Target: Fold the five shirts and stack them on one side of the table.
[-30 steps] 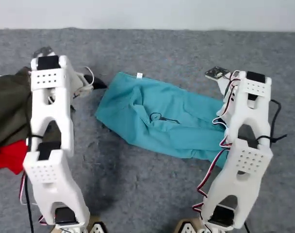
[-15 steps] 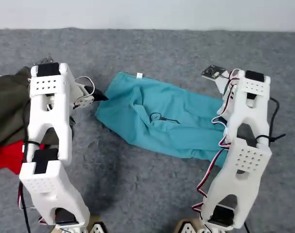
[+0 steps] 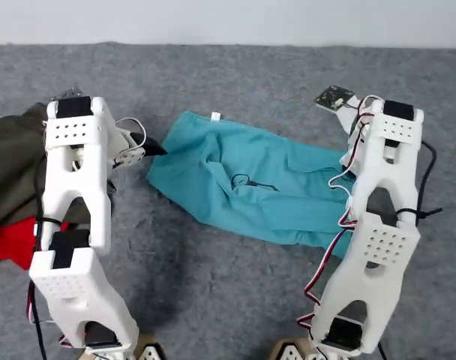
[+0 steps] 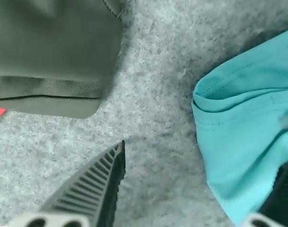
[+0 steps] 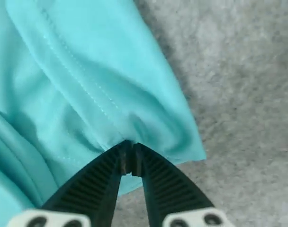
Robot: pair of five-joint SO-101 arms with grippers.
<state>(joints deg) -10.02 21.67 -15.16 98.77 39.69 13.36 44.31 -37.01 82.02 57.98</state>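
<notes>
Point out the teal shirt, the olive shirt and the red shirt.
teal shirt (image 3: 280,202), high view, middle of the cloth.
olive shirt (image 3: 14,161), high view, its broad flat area.
red shirt (image 3: 10,241), high view, its exposed patch.

Teal shirt (image 4: 241,135), olive shirt (image 4: 49,47), grey carpet (image 4: 153,99)

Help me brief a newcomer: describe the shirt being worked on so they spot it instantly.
On the grey table, look between the left arm and right arm. The teal shirt lies rumpled there, one edge pinched by the right gripper. It is the only teal one; the olive shirt and red shirt sit heaped beside the left arm.
</notes>
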